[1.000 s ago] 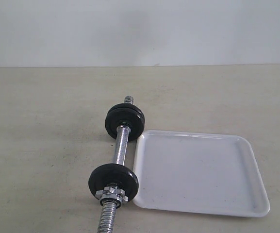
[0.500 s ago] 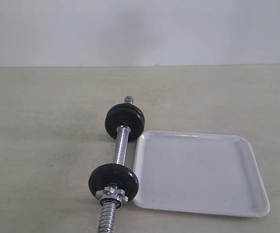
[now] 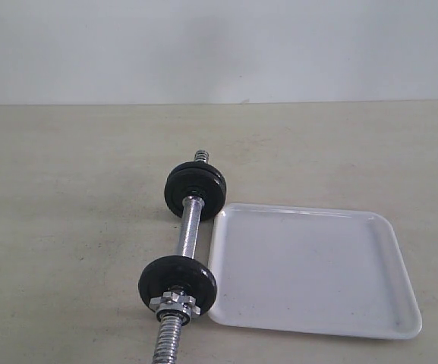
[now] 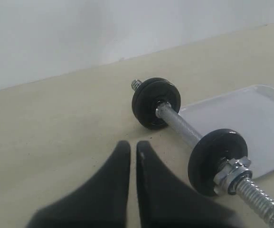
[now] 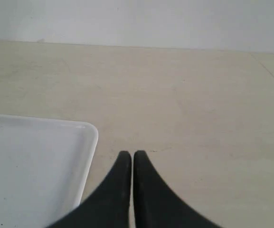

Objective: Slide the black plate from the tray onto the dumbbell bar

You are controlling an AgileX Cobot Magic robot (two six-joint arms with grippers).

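Observation:
The white tray (image 3: pixel 310 265) lies on the table with no disc in it. The chrome dumbbell bar (image 3: pixel 190 227) lies along the tray's left side. On the bar are three black discs: two together at the far end (image 3: pixel 195 191) and one at the near end (image 3: pixel 177 279), behind a metal nut (image 3: pixel 174 304). I cannot tell which of them is the task's black plate. My left gripper (image 4: pixel 133 145) is shut and empty over bare table, short of the bar (image 4: pixel 179 126). My right gripper (image 5: pixel 131 154) is shut and empty beside the tray's corner (image 5: pixel 87 130). Neither gripper shows in the exterior view.
The bar's threaded end (image 3: pixel 165 341) runs past the nut toward the front edge of the exterior view. A pale wall (image 3: pixel 219 45) stands behind the beige table (image 3: pixel 67 189).

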